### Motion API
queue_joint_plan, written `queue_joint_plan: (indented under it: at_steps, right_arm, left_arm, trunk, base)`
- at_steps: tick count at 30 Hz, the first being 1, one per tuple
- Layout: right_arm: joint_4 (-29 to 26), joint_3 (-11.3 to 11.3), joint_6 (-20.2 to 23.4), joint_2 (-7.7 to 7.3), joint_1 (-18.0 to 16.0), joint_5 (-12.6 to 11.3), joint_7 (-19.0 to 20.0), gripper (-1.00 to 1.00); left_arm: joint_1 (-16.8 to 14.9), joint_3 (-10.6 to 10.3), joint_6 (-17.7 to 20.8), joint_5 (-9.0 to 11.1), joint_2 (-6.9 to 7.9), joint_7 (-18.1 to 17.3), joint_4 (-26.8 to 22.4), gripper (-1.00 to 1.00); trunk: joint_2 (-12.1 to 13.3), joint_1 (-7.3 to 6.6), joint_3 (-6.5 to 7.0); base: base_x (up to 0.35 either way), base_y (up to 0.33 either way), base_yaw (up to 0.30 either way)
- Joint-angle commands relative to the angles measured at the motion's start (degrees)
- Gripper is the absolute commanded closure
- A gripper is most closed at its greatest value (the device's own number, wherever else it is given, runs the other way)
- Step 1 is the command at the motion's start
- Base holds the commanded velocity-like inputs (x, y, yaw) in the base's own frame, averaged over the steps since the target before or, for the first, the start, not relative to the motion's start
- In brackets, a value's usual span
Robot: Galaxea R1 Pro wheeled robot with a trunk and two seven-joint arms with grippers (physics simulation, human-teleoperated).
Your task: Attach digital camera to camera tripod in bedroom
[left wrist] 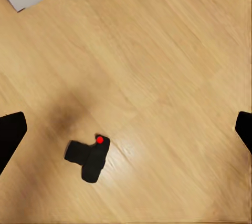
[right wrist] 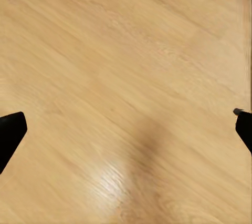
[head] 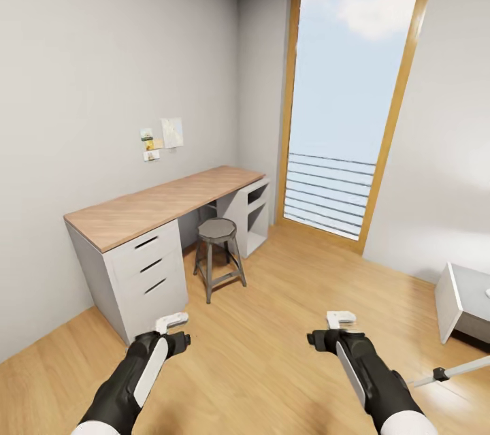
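Digital camera, small, black and boxy with a red button on top, lies on the light wood floor below the left tool, whose fingers stand wide apart. Right tool, likewise spread and empty, hangs over bare floor. Wood-topped desk with three closed drawers; stool beside it

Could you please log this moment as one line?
digital camera: on wood floor | left pincer: open above it | right pincer: open, empty
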Motion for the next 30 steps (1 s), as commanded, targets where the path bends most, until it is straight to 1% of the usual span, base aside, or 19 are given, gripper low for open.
queue_joint_plan:
  at_steps: [1,3,6,11,15,19,20,24,25,27,30]
  right_arm:
    - [-2.2,-0.1,0.2,0.07,-0.1,0.1,0.0,-1.00]
    - [-4.1,-0.1,0.1,0.08,-0.1,0.3,0.0,-1.00]
    - [-6.8,-0.2,0.4,0.04,-0.1,0.6,-0.2,-1.00]
    - [-8.1,-0.2,0.6,-0.10,-0.2,0.4,-0.2,-1.00]
    - [-8.4,-0.3,0.6,-0.28,-0.2,0.3,-0.1,-1.00]
    - [-8.6,-0.3,0.7,-0.52,-0.2,0.1,0.0,-1.00]
    - [-8.6,-0.3,0.7,-0.54,-0.2,0.1,0.0,-1.00]
    - [-8.6,-0.4,0.7,-0.61,-0.2,0.0,0.0,-1.00]
    - [-8.6,-0.4,0.7,-0.63,-0.2,0.0,0.0,-1.00]
    - [-8.4,-0.4,0.8,-0.64,-0.2,-0.1,0.0,-1.00]
    - [-8.3,-0.4,0.8,-0.65,-0.2,-0.2,0.0,-1.00]
  left_arm:
    - [-0.4,-0.4,0.5,0.4,-1.03,1.0,0.4,-1.00]
    - [-0.6,-0.8,0.7,0.1,-1.80,1.4,1.2,-1.00]
    - [-0.9,-1.8,0.9,-0.7,-2.55,1.9,2.7,-1.00]
    - [-1.0,-2.4,0.9,-1.1,-3.02,1.7,3.1,-1.00]
    - [-1.0,-3.1,1.0,-1.3,-3.70,2.0,2.3,-1.00]
    - [-1.0,-5.0,1.0,-1.3,-4.46,2.1,1.3,-1.00]
    - [-1.0,-6.1,1.0,-1.2,-4.71,2.2,0.9,-1.00]
    - [-1.0,-8.3,1.0,-1.0,-4.97,2.2,0.2,-1.00]
    - [-1.0,-9.2,1.0,-0.9,-5.06,2.2,-0.2,-1.00]
    - [-1.0,-9.8,1.1,-0.8,-5.11,2.2,-0.5,-1.00]
    - [-1.0,-10.1,1.1,-0.8,-5.13,2.2,-0.7,-1.00]
  trunk:
    - [0.0,0.00,-0.07]
    - [0.0,0.00,-0.07]
    - [0.0,0.00,-0.07]
    - [0.0,0.00,-0.07]
    - [0.0,0.00,-0.07]
    - [0.0,0.00,-0.07]
    - [0.0,0.00,-0.07]
    - [0.0,0.00,-0.07]
    - [0.0,0.00,-0.07]
    - [0.0,0.00,-0.07]
    - [0.0,0.00,-0.07]
  base:
    - [0.000,0.000,0.000]
    - [0.000,0.000,0.000]
    - [0.000,0.000,0.000]
    - [0.000,0.000,0.000]
    - [0.000,0.000,0.000]
    - [0.000,0.000,0.000]
    - [0.000,0.000,0.000]
    - [0.000,0.000,0.000]
    - [0.000,0.000,0.000]
    - [0.000,0.000,0.000]
    - [0.000,0.000,0.000]
